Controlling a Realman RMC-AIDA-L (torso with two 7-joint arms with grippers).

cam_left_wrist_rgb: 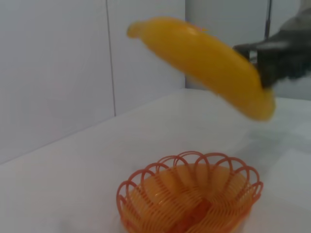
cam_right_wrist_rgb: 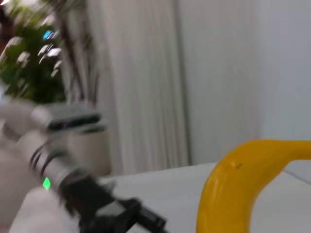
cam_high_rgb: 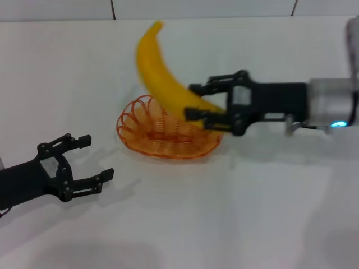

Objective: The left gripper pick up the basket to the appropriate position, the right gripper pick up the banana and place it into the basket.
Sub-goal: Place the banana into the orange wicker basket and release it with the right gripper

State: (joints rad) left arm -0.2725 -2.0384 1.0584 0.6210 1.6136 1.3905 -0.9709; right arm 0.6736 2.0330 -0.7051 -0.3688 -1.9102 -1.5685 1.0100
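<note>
The orange wire basket (cam_high_rgb: 168, 133) sits on the white table near the middle; it also shows in the left wrist view (cam_left_wrist_rgb: 192, 196). My right gripper (cam_high_rgb: 199, 103) is shut on the yellow banana (cam_high_rgb: 162, 75) and holds it in the air above the basket, near its right part. The banana also shows in the left wrist view (cam_left_wrist_rgb: 204, 60) and the right wrist view (cam_right_wrist_rgb: 233, 189). My left gripper (cam_high_rgb: 98, 159) is open and empty, low at the left, apart from the basket.
The white table (cam_high_rgb: 252, 213) spreads around the basket. A white wall (cam_high_rgb: 196, 8) runs along the back. The left arm (cam_right_wrist_rgb: 97, 199) shows far off in the right wrist view, with a plant (cam_right_wrist_rgb: 29, 63) behind.
</note>
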